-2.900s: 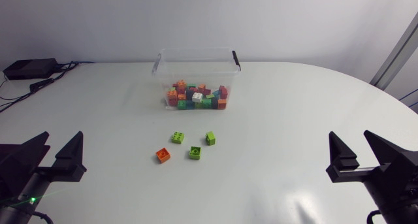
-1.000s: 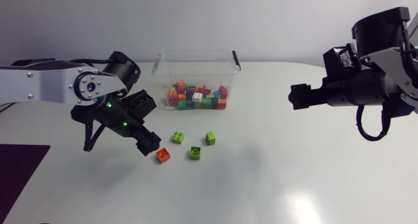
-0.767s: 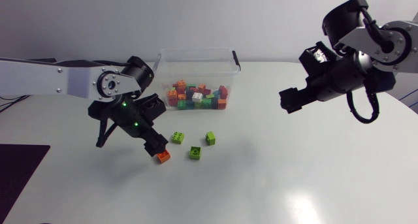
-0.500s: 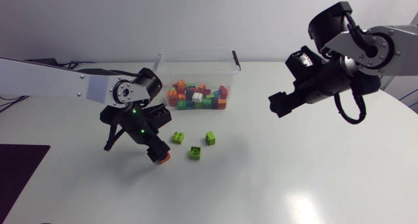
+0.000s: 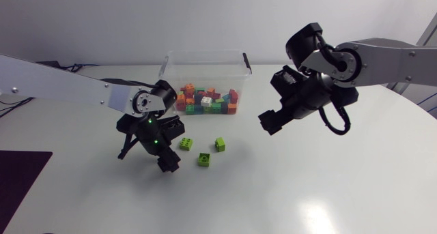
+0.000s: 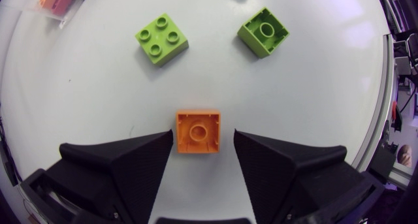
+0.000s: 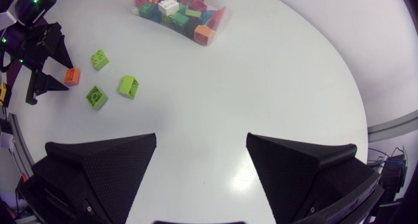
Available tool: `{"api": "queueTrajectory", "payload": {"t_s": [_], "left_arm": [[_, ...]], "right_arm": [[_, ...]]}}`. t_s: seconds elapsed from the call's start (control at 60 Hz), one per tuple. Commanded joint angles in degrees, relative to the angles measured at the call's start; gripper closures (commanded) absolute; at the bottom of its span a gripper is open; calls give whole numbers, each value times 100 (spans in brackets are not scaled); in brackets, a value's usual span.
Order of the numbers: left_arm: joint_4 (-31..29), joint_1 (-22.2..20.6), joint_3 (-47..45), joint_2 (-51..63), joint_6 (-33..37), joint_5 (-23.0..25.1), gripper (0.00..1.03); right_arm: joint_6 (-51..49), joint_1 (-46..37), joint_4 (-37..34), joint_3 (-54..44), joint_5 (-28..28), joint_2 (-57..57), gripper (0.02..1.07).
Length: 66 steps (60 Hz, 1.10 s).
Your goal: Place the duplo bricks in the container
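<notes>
Left wrist view looks straight down on an orange duplo brick [image 6: 198, 131] lying flat on the white table [image 6: 78, 100], between the fingers of the left gripper [image 6: 203, 136]. The fingers stand spread on either side of it, with table showing between the brick and one finger, so this pincer is released and not gripping.

In the head view that gripper is the nearest thing, and it hides the orange brick. Just right of it lies an upside-down green brick. A little farther off are a lime four-stud brick [image 5: 185, 144] and, to its right, another green brick [image 5: 220, 144].

Farther right, the right gripper [image 5: 268, 123] hangs above the table, its fingers wide apart and holding nothing.

Farthest off stands the clear container [image 5: 205, 54], with a pile of mixed bricks [image 5: 205, 101] inside.
</notes>
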Motion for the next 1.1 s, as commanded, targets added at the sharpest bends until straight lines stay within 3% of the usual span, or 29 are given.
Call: {"api": "queueTrajectory", "payload": {"t_s": [0.0, 0.333, 0.633, 1.083], "left_arm": [[30, -58, 170, 229, 160, 43, 46], [171, -23, 161, 396, 107, 60, 74], [22, 109, 205, 27, 160, 60, 76], [-189, 469, 987, -1291, -112, 113, 76]], "right_arm": [[250, 211, 22, 163, -38, 279, 8], [1112, 703, 4, 735, -29, 1184, 9], [1674, 1169, -312, 1262, -3, 2125, 10], [2307, 1362, -1130, 2695, -126, 3100, 21]]}}
